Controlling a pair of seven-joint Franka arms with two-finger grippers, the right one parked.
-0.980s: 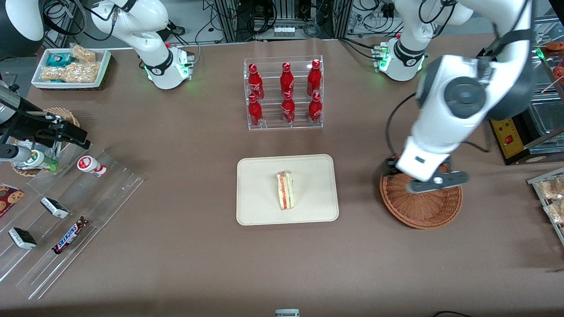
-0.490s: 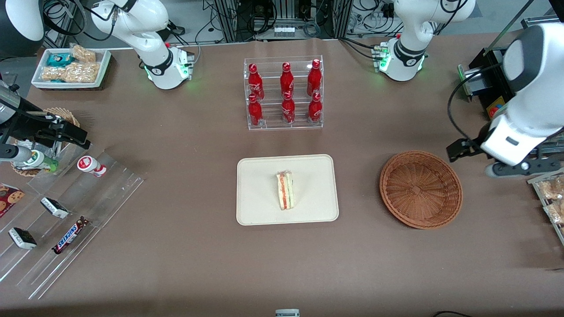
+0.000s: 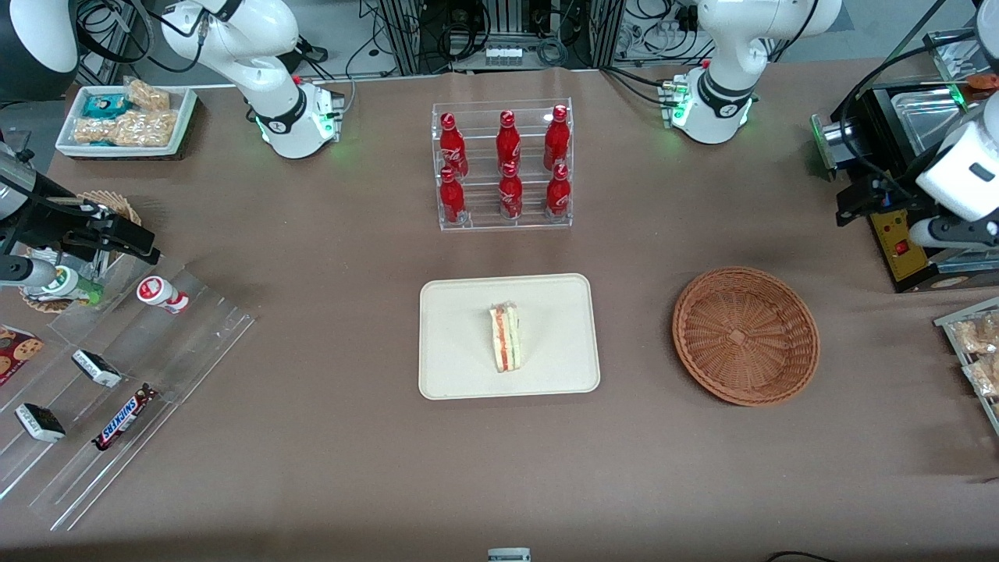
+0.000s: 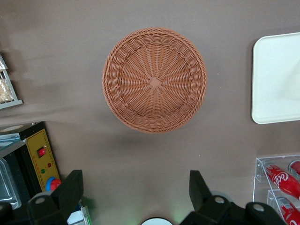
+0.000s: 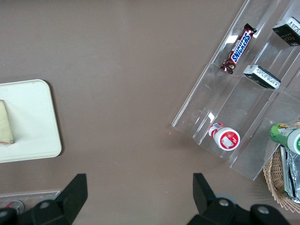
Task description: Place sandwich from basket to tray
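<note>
The sandwich [image 3: 506, 338] lies on the cream tray [image 3: 460, 367] near its middle, filling edge up; its bread end [image 5: 4, 124] also shows on the tray [image 5: 33, 117] in the right wrist view. The brown woven basket [image 3: 745, 336] sits beside the tray toward the working arm's end and holds nothing [image 4: 154, 79]. My gripper [image 3: 948, 234] hangs high near the table's edge at the working arm's end, farther from the front camera than the basket. In the left wrist view the gripper [image 4: 135, 180] is open, with only bare table between its fingers.
A clear rack of red bottles [image 3: 503, 164] stands farther from the front camera than the tray. A black box with a yellow panel [image 3: 897, 242] sits under my gripper. A snack tray [image 3: 975, 351] lies at the working arm's end, an acrylic rack with snack bars [image 3: 117, 375] at the parked arm's.
My gripper has swung from above the basket toward the working arm's end of the table and away from the front camera. The sandwich, tray and basket have not moved.
</note>
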